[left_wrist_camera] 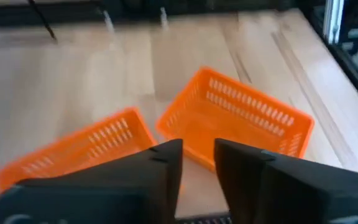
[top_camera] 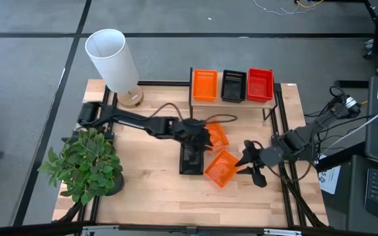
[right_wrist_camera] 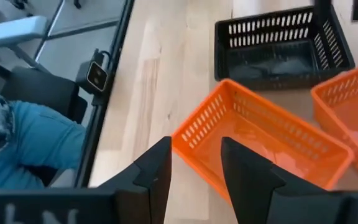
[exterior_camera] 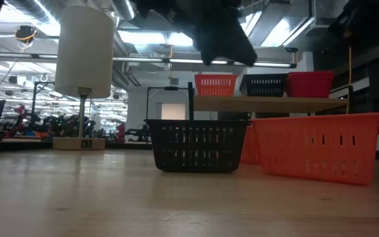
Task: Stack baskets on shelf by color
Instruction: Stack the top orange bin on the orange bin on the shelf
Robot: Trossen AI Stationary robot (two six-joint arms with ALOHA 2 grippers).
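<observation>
On the shelf (top_camera: 235, 99) stand an orange (top_camera: 205, 85), a black (top_camera: 233, 85) and a red basket (top_camera: 260, 85) side by side. On the table rest a black basket (top_camera: 190, 160), an orange basket (top_camera: 220, 168) beside it and a second orange basket (top_camera: 218, 135) farther back. My left gripper (top_camera: 205, 140) hovers over the far orange basket with a narrow gap between its fingers, empty. My right gripper (top_camera: 249, 162) is open and empty, just right of the near orange basket (right_wrist_camera: 260, 143), fingers pointing at it.
A white-shaded lamp (top_camera: 113, 62) stands at the far left and a potted plant (top_camera: 84, 164) at the near left. Black frame rails run along the table's right edge (top_camera: 282, 131). A person's blue trouser legs show beyond the table.
</observation>
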